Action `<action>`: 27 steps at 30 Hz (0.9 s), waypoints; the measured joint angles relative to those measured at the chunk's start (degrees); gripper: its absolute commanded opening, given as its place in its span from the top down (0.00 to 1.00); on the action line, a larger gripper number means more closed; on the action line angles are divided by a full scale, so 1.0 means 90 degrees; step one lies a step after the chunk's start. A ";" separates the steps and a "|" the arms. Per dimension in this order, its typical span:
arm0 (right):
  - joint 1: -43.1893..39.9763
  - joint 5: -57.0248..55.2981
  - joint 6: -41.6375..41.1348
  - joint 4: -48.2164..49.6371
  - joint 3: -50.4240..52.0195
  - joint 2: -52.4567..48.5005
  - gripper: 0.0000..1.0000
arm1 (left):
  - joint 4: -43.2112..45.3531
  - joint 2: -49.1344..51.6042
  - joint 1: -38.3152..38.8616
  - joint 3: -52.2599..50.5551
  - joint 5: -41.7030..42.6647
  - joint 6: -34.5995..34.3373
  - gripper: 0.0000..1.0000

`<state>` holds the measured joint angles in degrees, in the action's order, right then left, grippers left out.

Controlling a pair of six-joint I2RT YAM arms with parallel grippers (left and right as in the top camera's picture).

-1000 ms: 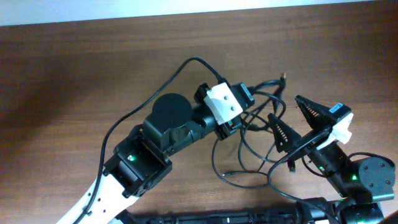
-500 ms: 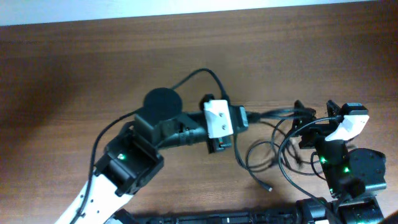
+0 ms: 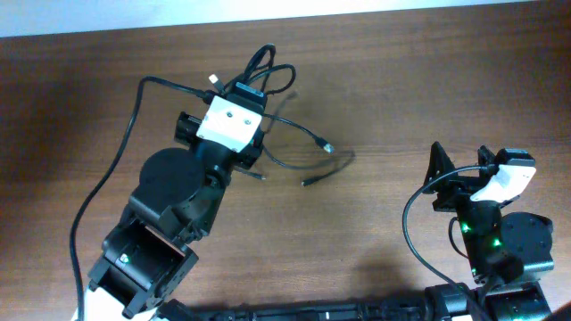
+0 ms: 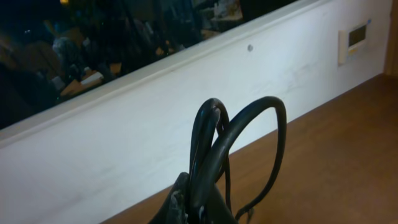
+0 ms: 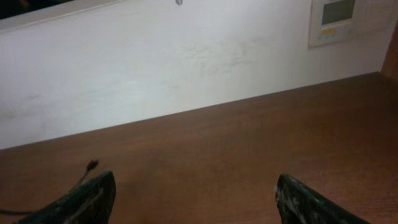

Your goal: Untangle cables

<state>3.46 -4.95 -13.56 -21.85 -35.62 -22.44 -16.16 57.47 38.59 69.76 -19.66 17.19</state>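
Left gripper (image 3: 253, 89) was clamped tight on the cables (image 3: 284, 78). The wrist view showed glossy black loops standing up out of its pinched fingers (image 4: 186, 205). The bundle sat right at that gripper's tip. Loose tails ran out from the left gripper toward the right gripper (image 3: 457, 174). Their plug ends (image 3: 326, 145) hung above the wooden table (image 3: 401, 80) near the left gripper. The right gripper stood well apart from the left gripper, jaws spread wide, holding nothing. Judgement: the right arm would have to reach across for a tail.
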 measured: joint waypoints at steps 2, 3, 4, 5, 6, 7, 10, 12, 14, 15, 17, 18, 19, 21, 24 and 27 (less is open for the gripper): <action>0.0000 -0.0002 0.0005 -0.0002 0.0000 0.0000 0.19 | -0.0036 0.0007 0.0000 0.0000 -0.0058 0.0000 0.95; 0.0000 -0.0002 0.0005 -0.0002 0.0000 0.0000 0.19 | -0.0034 0.0007 0.0000 0.0000 -0.0007 0.0002 0.92; 0.0000 -0.0002 0.0002 -0.0002 0.0000 0.0000 0.19 | -0.0029 0.0007 0.0000 0.0000 0.0124 -0.0012 0.90; 0.0000 -0.0002 0.0002 -0.0005 0.0000 0.0000 0.19 | 0.0002 0.0007 0.0000 0.0000 0.0277 0.0000 0.87; 0.0000 -0.0002 0.0005 -0.0002 0.0000 0.0000 0.19 | 0.0083 0.0007 0.0000 0.0000 0.0466 -0.0002 0.84; 0.0000 -0.0002 0.0002 -0.0002 0.0000 0.0000 0.19 | 0.0109 0.0007 0.0000 0.0000 0.0644 -0.0002 0.68; 0.0000 0.0000 0.0000 -0.0002 0.0000 0.0000 0.19 | -0.0049 0.0007 0.0000 0.0007 0.0906 0.0000 0.41; 0.0000 0.0000 0.0005 0.0000 0.0000 0.0000 0.19 | -0.0338 0.0049 0.0000 0.0015 0.0950 -0.0022 0.36; 0.0000 0.0000 0.0005 -0.0002 0.0000 0.0000 0.19 | -0.0476 0.0175 0.0000 0.0015 0.0964 -0.0012 0.22; 0.0000 0.0002 -0.0002 -0.0005 0.0000 0.0000 0.19 | -0.0486 0.0236 0.0000 0.0015 0.0935 -0.0041 0.18; 0.0000 0.0090 0.0002 -0.0002 0.0000 0.0000 0.19 | -0.0534 0.0272 0.0000 0.0015 0.0561 -0.0248 0.06; 0.0000 0.0172 0.0002 -0.0002 0.0000 0.0000 0.19 | -0.0595 0.0270 0.0000 0.0017 0.0316 -0.0418 0.03; 0.0000 0.0296 0.0002 -0.0005 0.0000 0.0000 0.19 | -0.0714 0.0270 0.0000 0.0017 0.0027 -0.0517 0.01; 0.0000 0.0624 0.0002 -0.0005 0.0000 0.0000 0.19 | -0.0840 0.0270 -0.0075 0.0019 -0.0255 -0.0719 0.01; 0.0000 0.1219 -0.0022 -0.0005 0.0000 -0.0002 0.19 | -0.1331 0.0270 -0.0651 0.0022 -0.0493 -0.1314 0.00; 0.0000 0.1795 -0.0311 0.0002 0.0000 -0.0199 0.19 | -0.1838 0.0270 -0.1307 0.0024 -0.0561 -0.1744 0.01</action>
<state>3.46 11.20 -16.36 -21.82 -35.62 -24.23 -32.71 59.90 26.83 69.97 -24.71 1.50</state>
